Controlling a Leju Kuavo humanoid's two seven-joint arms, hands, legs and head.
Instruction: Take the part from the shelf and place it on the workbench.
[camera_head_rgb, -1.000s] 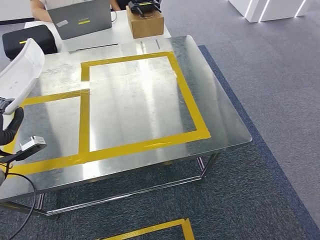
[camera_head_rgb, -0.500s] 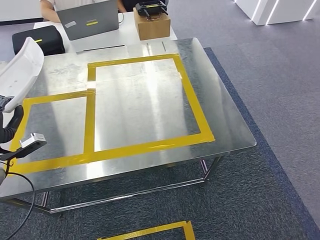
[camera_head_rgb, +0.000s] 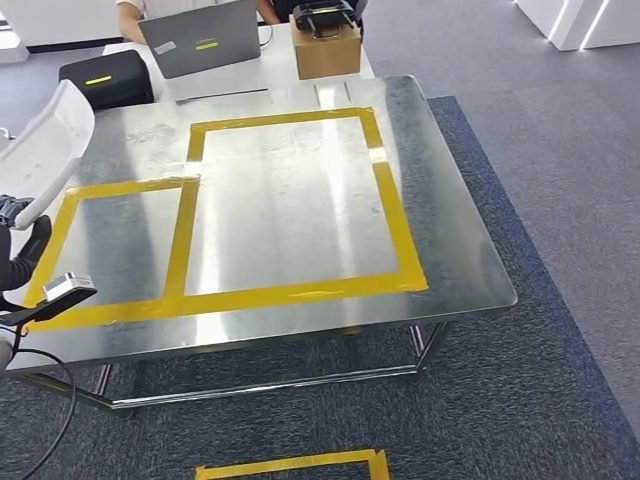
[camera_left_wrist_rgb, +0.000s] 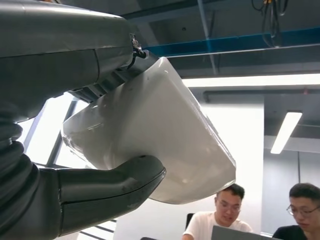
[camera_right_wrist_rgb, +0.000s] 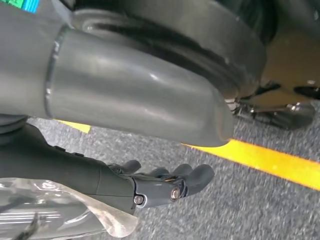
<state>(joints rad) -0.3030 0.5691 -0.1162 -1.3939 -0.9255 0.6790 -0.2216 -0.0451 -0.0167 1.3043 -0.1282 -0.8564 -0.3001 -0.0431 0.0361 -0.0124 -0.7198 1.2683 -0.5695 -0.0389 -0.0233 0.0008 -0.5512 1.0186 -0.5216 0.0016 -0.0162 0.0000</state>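
Left hand (camera_left_wrist_rgb: 75, 150) grips the white moulded part (camera_left_wrist_rgb: 158, 135): thumb (camera_left_wrist_rgb: 113, 187) under it at lower left of frame, darker fingers (camera_left_wrist_rgb: 94, 60) over it at upper left. Part spans centre frame. Two people (camera_left_wrist_rgb: 226, 210) at lower right, a laptop lid edge (camera_left_wrist_rgb: 241, 234) below them. Ceiling light strip (camera_left_wrist_rgb: 285, 132) at right.

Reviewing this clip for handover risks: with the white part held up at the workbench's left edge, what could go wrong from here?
1. The left hand holds the smooth, curved white part with much of it overhanging the grip, so it may slip or tilt on lowering.
2. The part sits beyond the workbench's left edge, outside the yellow tape boxes; an early release could drop it off the edge.
3. The laptop and black case sit close behind.
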